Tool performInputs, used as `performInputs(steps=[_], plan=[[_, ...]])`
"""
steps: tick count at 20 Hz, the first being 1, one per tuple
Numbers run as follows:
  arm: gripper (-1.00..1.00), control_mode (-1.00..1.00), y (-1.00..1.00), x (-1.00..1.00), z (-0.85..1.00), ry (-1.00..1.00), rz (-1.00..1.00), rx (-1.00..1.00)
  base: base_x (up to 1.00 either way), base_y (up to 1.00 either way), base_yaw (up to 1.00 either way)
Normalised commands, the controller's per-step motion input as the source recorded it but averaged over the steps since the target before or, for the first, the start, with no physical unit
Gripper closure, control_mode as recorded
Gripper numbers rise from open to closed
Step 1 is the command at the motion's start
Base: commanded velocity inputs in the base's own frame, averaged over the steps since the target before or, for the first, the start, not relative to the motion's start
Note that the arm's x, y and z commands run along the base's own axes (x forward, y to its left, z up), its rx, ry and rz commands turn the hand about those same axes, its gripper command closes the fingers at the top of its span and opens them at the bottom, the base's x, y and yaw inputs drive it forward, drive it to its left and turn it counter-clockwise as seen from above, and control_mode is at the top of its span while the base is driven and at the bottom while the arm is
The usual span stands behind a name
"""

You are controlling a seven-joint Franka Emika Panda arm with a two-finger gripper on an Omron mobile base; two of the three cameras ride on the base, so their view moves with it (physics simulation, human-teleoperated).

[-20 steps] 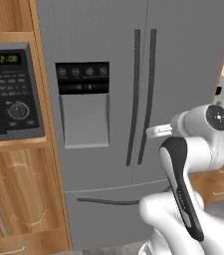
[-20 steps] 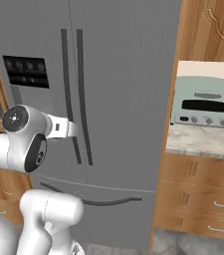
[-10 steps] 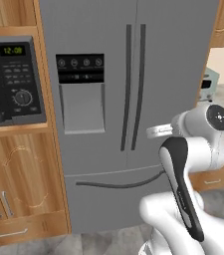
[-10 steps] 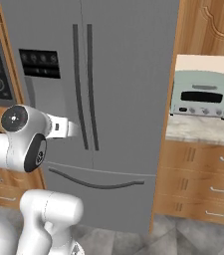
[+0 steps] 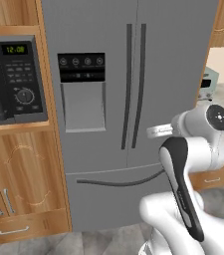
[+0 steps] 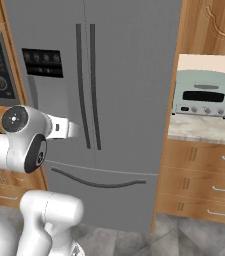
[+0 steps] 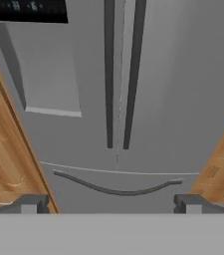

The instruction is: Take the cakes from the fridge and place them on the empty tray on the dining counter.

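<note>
The fridge (image 5: 173,60) stands straight ahead with both grey doors shut, two dark vertical handles (image 5: 136,84) at its middle and a black dispenser panel (image 5: 81,67) on the left door. The cakes are hidden behind the shut doors. The fridge (image 6: 129,60) also shows in the right base view. In the hand view my gripper (image 7: 112,204) is open and holds nothing. It points at the fridge (image 7: 183,74) just below the handles, above the curved drawer handle (image 7: 118,189), and stands apart from the door. The empty tray and the dining counter are out of view.
A black microwave (image 5: 14,79) sits in wooden cabinets (image 5: 24,179) left of the fridge. To the right, a pale green toaster oven (image 6: 201,93) stands on a light counter (image 6: 204,132) over wooden drawers (image 6: 199,185). Grey floor tiles lie in front of the fridge.
The whole picture has shifted, so the base has moved in front of the fridge. The arm keeps the same pose and the gripper stays open.
</note>
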Motion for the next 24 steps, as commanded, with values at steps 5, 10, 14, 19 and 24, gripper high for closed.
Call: performInputs(steps=[5, 10, 14, 19, 24], plan=[[-1.0, -1.0, -0.11, 0.34, -0.01, -0.01, -0.01, 0.02, 0.0, 0.0, 0.0], [-1.0, -1.0, -0.34, 0.7, 0.0, 0.0, -0.07, 0.07, 0.0, 0.0, 0.0], [-1.0, -1.0, -0.2, 0.73, 0.0, 0.03, -0.07, 0.08, 0.0, 0.0, 0.0], [-1.0, -1.0, 0.0, 0.5, -0.03, -0.18, -0.04, 0.01, 0.0, 0.0, 0.0], [-1.0, -1.0, 0.0, 0.63, 0.0, -0.14, -0.04, 0.04, 0.0, 0.0, 0.0]])
